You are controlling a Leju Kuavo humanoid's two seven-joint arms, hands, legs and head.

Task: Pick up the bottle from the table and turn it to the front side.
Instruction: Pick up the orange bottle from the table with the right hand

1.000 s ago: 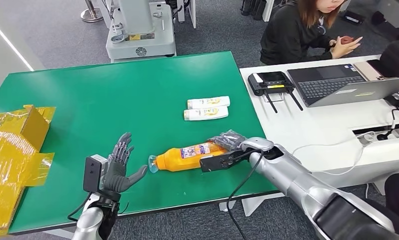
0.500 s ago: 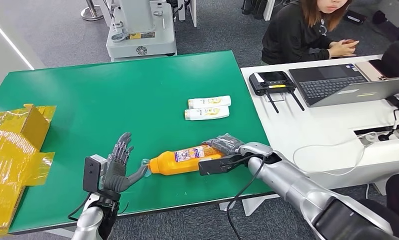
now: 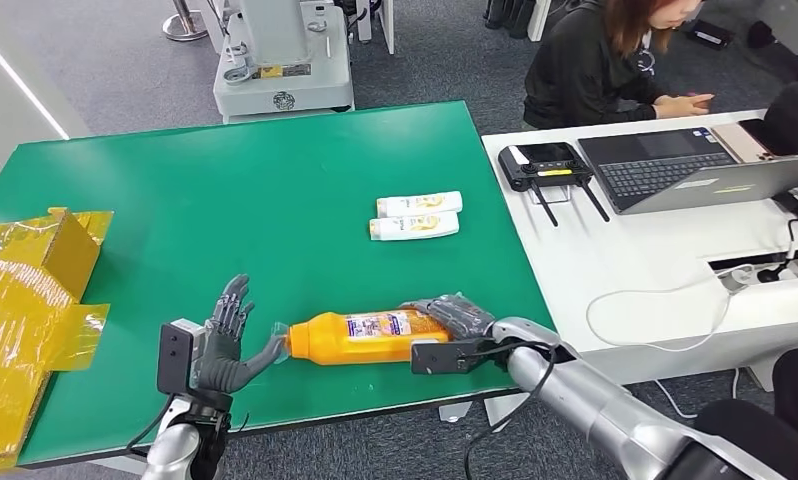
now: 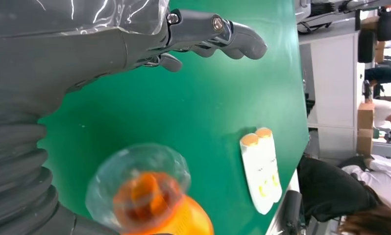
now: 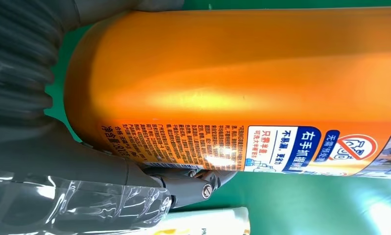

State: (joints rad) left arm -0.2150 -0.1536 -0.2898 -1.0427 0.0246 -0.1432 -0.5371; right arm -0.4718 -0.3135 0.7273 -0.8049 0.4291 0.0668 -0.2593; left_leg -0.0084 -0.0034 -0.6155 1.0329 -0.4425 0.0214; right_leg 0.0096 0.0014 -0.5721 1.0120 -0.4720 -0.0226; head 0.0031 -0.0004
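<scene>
Two robot hands on this one: right robot hand point(image 3: 453, 318) grips the bottle point(image 3: 360, 337) base just above the tabletop point(image 3: 275, 200), left robot hand point(image 3: 225, 345) spread at the cap, so a clumsy twist might slip it loose.

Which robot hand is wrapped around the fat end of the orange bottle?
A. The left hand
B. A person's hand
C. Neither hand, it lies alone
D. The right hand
D. In the head view the right hand grips the base end of the orange bottle, while the left hand is by the clear cap end with its fingers spread.
</scene>
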